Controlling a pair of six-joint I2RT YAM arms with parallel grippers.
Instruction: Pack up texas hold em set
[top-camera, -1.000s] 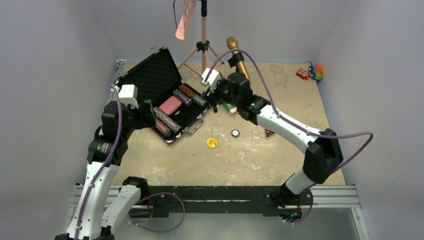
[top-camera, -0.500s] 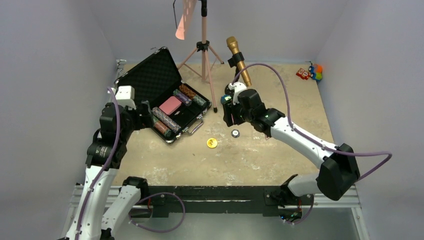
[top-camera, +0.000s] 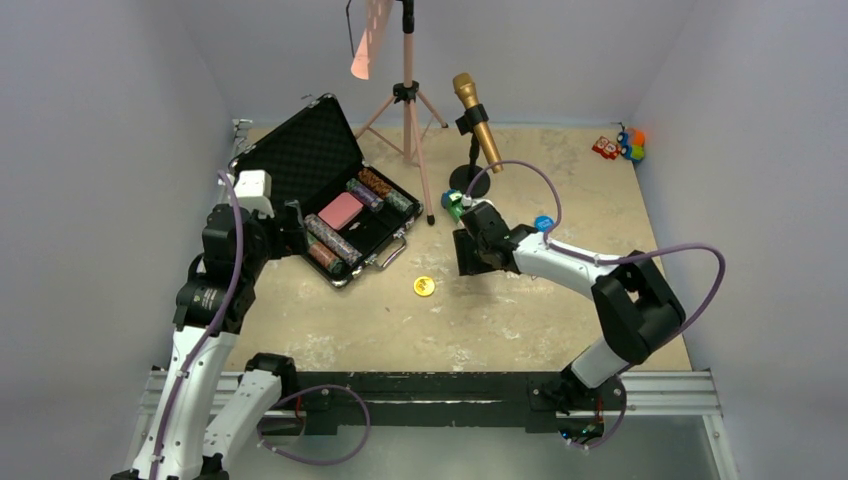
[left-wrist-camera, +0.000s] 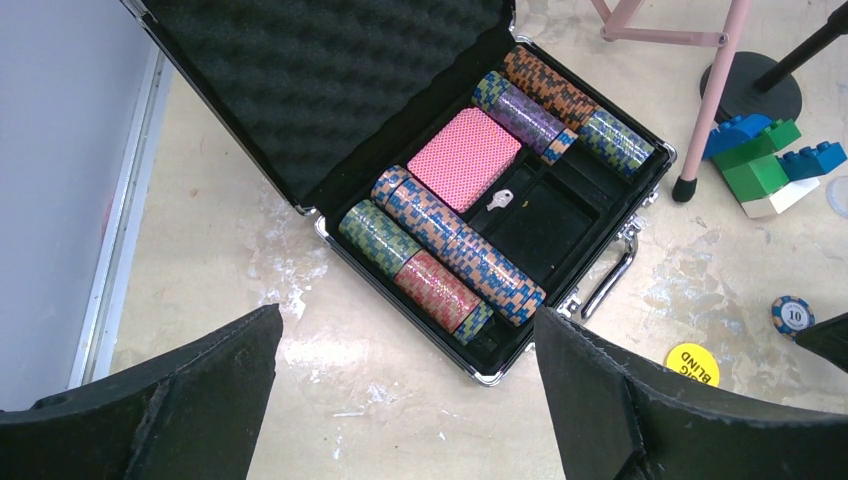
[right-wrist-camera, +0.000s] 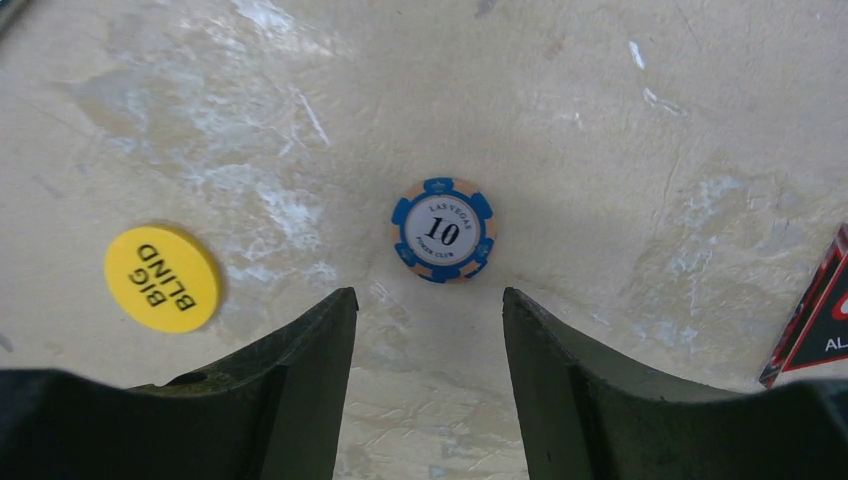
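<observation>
Open briefcase (top-camera: 300, 152) lies diagonally, handle (top-camera: 392, 256) pointing toward the near right.

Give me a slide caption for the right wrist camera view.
Right gripper, jaws apart, poised over a blue 10 chip lying near the yellow Big Blind button.

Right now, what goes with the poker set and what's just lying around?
Poker set: black silver-edged briefcase, striped chip rows, pink card deck, yellow round button, loose blue chip, dark triangular button.
Lying around: green and blue toy blocks, gold microphone.
</observation>
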